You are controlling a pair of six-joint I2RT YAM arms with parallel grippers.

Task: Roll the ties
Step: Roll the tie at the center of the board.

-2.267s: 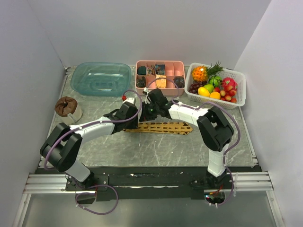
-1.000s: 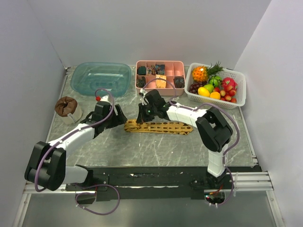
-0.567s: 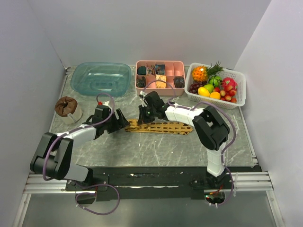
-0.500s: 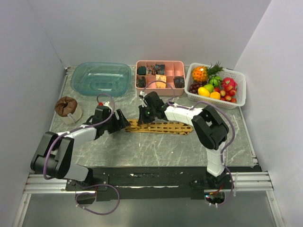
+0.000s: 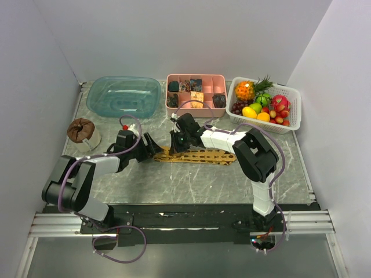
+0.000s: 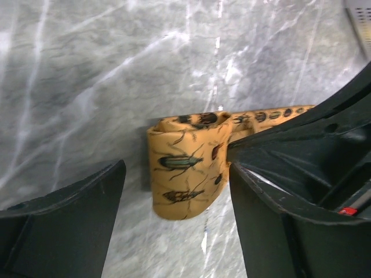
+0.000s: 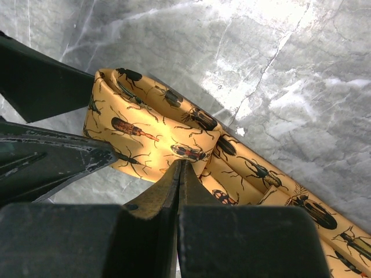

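Tie (image 5: 200,156): yellow, beetle print, flat mid-table, left end rolled | Left gripper (image 6: 177,168): jaws apart, straddling the roll | Right gripper (image 7: 180,164): fingers together, pinching the roll's edge | Far edge: tub (image 5: 126,95), tray (image 5: 196,76), fruit basket (image 5: 293,116) | Table (image 5: 191,185): bare marble from tie to near edge

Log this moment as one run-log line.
beetle-print necktie: one end folded over, rest flat | left gripper: open, straddling fold | right gripper: shut, tips at fold
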